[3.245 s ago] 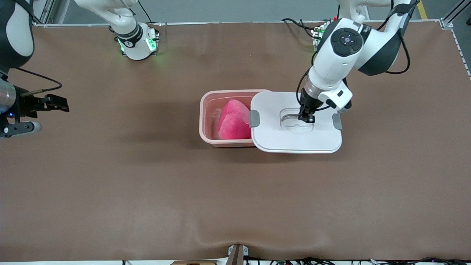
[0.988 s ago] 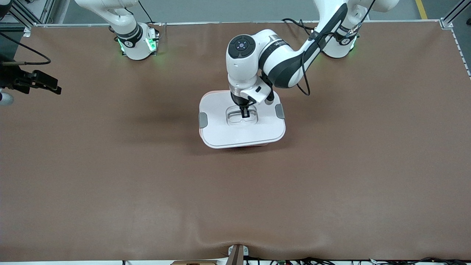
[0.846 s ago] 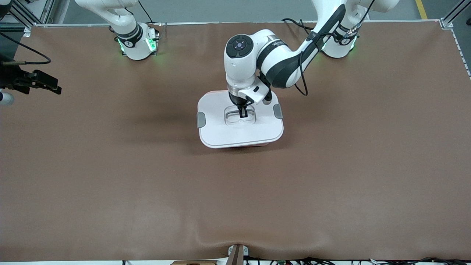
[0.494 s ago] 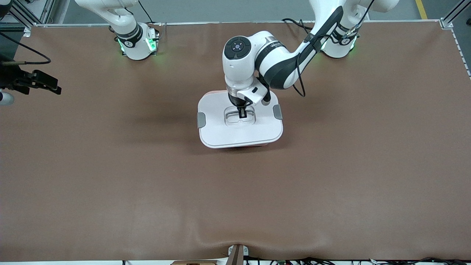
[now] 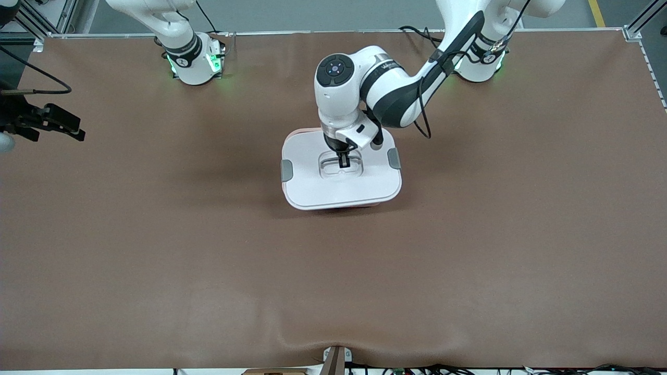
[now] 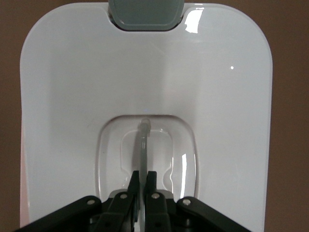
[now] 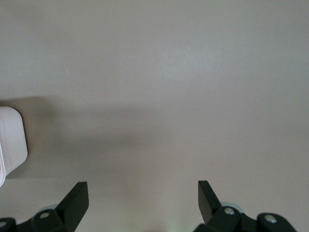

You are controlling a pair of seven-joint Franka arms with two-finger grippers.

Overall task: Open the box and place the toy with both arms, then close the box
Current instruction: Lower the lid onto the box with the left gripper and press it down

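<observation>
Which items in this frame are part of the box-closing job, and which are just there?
Job items:
- box, pink base barely showing under its lid
- white lid on the box
- lid handle, pinched by the shut left claw
- right claw, open, waiting at the right arm's end of the table

Just there:
- brown table cover
- cables at the table edge nearest the front camera

Robotics lab, test bench setup. Two white jointed arms (image 5: 375, 88) bolted along table edge, green-lit bases (image 5: 195, 62). Brown mat (image 5: 333, 271) stretched over whole table, slight wrinkle at edge nearest front camera. Aluminium frame rail (image 5: 643, 21) at corner, loose black cables (image 5: 422, 34) trailing by bases, grey floor (image 5: 312, 13) past table.
</observation>
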